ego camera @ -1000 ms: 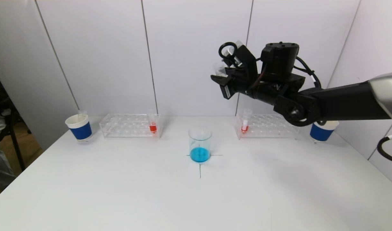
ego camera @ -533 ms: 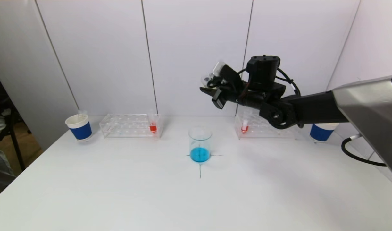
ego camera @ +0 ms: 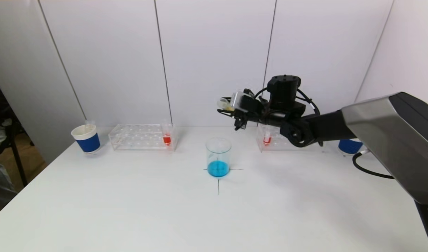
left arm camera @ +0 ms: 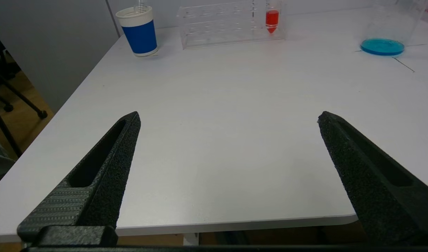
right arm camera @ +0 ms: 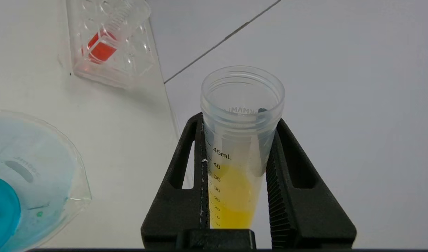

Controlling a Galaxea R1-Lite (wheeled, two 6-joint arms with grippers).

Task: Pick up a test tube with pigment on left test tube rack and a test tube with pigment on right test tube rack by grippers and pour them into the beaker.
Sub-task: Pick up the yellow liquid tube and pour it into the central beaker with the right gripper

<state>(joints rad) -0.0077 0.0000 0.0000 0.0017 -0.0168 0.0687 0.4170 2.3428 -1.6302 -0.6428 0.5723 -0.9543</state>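
Holding a test tube of yellow pigment (right arm camera: 234, 182), the right gripper (ego camera: 231, 108) is clamped on it from both sides, the tube tipped nearly level with its open mouth toward 9 o'clock. It hangs in the air above the table (ego camera: 130, 210), up and slightly toward 1 o'clock from the beaker (ego camera: 218, 157). In the right wrist view the yellow liquid pools in the lower part of the tube, short of the rim.

The beaker stands at the centre of the table on a drawn cross mark, with blue liquid in its bottom. At 10 o'clock from the beaker sits the left test tube rack (ego camera: 142, 137), with 1 tube of red pigment (ego camera: 167, 137) upright at its end nearest the beaker. At 2 o'clock sits the right test tube rack (ego camera: 287, 140), partly hidden by the arm, with 1 red tube (ego camera: 267, 137) at its near end. A blue and white paper cup (ego camera: 86, 139) stands at 9 o'clock of the left rack, and another cup (ego camera: 348, 146) shows past the right rack, mostly behind the arm.

The left gripper (left arm camera: 227, 147) is spread wide and empty, high over the table's near edge at 7 o'clock from the beaker, well apart from everything.
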